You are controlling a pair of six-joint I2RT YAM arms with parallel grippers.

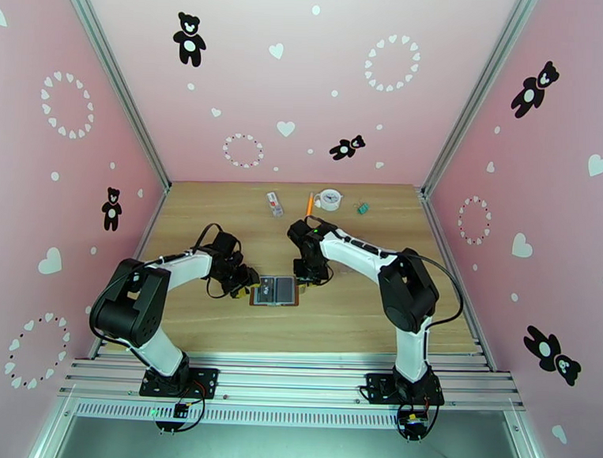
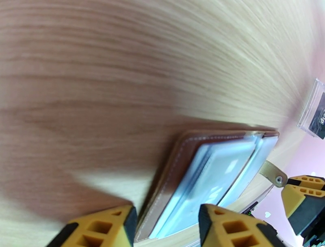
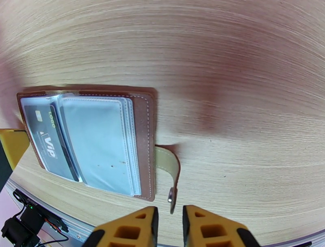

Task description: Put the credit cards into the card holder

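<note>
Blur softens the left wrist view, where the left gripper (image 2: pixel 166 221), fingers spread, cuts off the near corner of the card holder (image 2: pixel 203 178). It lies open mid-table, long axis left-right, snap tab (image 3: pixel 168 160) pointing at the right gripper (image 3: pixel 168 215), which is nearly closed; whether it pinches the tab, I cannot tell.

Light wooden table (image 1: pixel 361 323) with a little row of stuff along the far edge: a small see-through packet with some red on it (image 1: pixel 275 203), an orange pen (image 1: pixel 309 204), a round white thing (image 1: pixel 329 199) just beside the pen, and a tiny green bit (image 1: pixel 363 207) further right. Pink walls (image 1: pixel 322 92) all around, covered in black teddy bear stickers (image 1: pixel 189 38), white hearts and heart rings
</note>
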